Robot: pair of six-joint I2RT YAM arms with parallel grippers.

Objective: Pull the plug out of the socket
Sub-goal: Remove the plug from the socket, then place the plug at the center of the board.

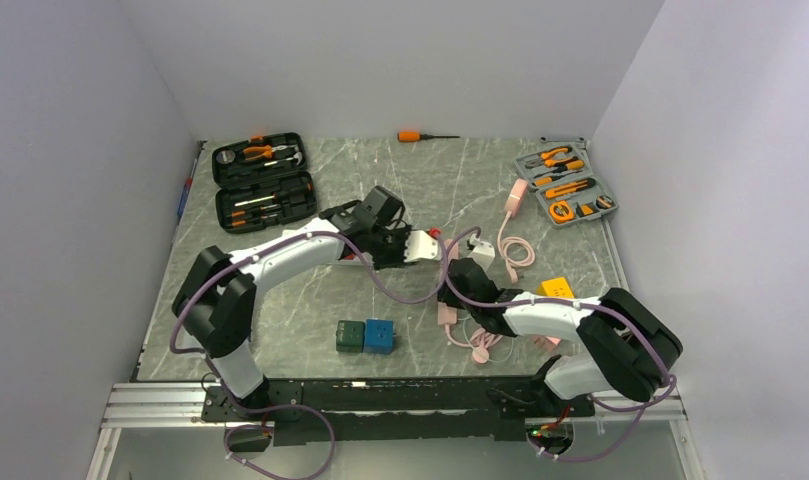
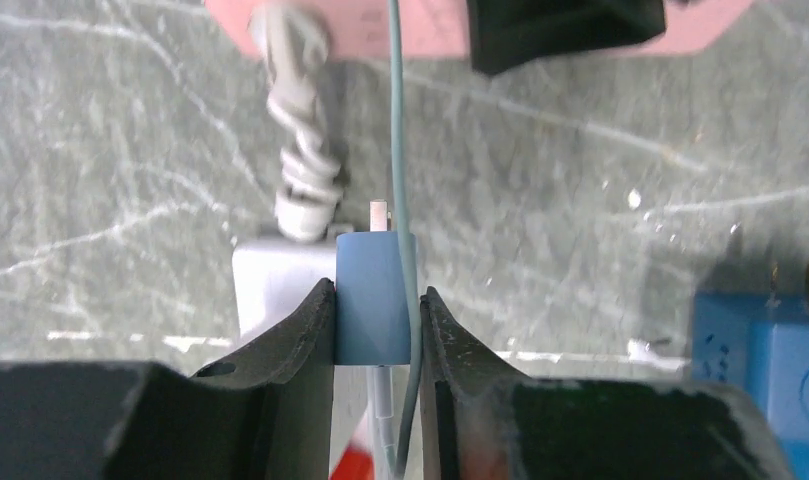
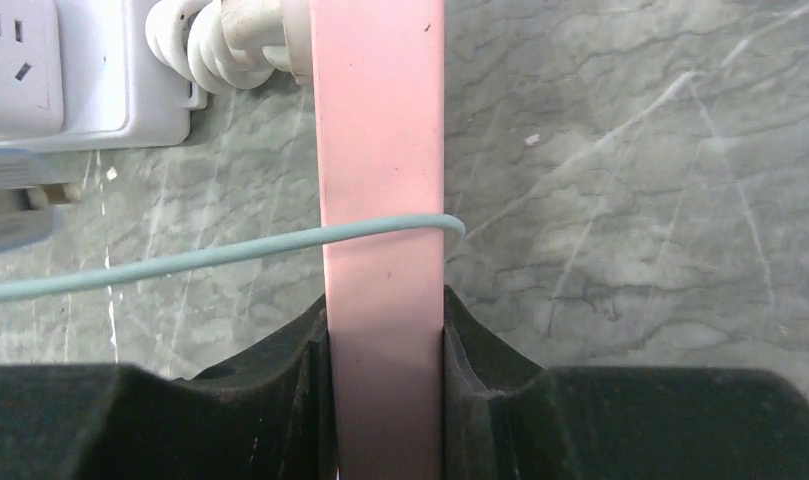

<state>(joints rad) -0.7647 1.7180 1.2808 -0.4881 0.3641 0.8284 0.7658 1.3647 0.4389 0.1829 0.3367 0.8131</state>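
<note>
Extraction is looking all but finished. The left gripper (image 2: pixel 377 330) is clamping narrowly on the blue plug (image 2: pixel 373 280), both pads pressing its flat sides. The plug's metal prong (image 2: pixel 378 215) is showing bare, pointing toward the pink socket bar (image 2: pixel 330 25) with a stretch of marble table (image 2: pixel 600 200) lying between them. So the plug is sitting just apart from the bar, not in it, near the middle of the table and a little right of centre in the top view.

The right gripper (image 3: pixel 385 310) is pinching the pink bar along its long edges and appears to be bracing it against the pull. A white socket block (image 3: pixel 40 70) is lying just left of the bar at the far side, with a coiled white lead (image 3: pixel 230 40) bunching between the two. A pale green cable (image 3: pixel 230 255) is crossing over the bar and also running between the left pads beside the plug.

Judging from this, the pulling step is ending. The next move is calling for the left arm to let go of the plug. The right gripper should be holding firm meanwhile, minding the green cable so that it is not dragging the bar along.
</note>
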